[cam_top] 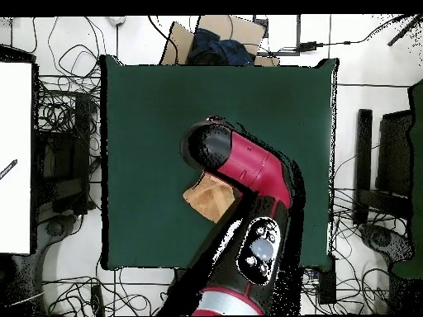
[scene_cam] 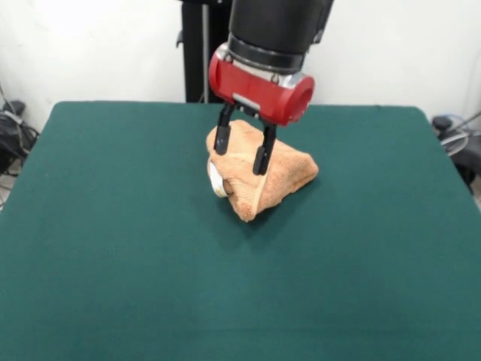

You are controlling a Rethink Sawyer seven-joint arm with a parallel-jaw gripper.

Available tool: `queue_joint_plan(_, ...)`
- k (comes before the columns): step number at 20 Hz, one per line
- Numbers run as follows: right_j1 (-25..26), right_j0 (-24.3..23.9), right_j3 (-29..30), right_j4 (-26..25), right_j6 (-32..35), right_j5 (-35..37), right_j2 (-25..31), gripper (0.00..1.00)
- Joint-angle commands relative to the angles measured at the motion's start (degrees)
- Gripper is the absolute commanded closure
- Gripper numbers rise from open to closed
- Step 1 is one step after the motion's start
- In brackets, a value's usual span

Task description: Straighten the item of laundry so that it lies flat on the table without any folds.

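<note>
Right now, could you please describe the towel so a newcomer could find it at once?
Start from the dark green table and look under the red gripper near its middle. The orange-tan towel lies bunched there, the only thing on the cloth, with a small white tag.

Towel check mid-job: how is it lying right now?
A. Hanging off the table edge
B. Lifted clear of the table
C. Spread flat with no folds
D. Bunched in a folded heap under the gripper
D. In the front view the towel sits as a crumpled, folded mound on the table, with the gripper over it, its two fingers apart above the cloth.
</note>
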Motion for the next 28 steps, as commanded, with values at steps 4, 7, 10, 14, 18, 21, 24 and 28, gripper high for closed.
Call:
queue_joint_plan(4,6.0,1.8,0.4,3.6,17.9,-2.5,2.2,0.00)
queue_joint_plan(7,6.5,2.1,0.8,4.2,17.7,-3.7,2.5,0.00)
queue_joint_plan(10,6.7,2.0,0.4,4.6,17.2,-3.2,2.4,0.00)
queue_joint_plan(14,7.0,1.4,0.1,5.2,16.2,-3.3,2.5,0.00)
queue_joint_plan(18,6.2,1.4,1.2,5.3,15.5,-3.6,2.5,0.00)
queue_joint_plan(21,4.7,0.9,2.7,5.0,14.6,-3.7,2.8,0.00)
queue_joint_plan(24,2.6,1.2,4.7,4.7,14.3,-2.5,2.3,0.00)
queue_joint_plan(28,1.5,2.5,7.5,4.6,15.0,-3.9,2.4,0.00)
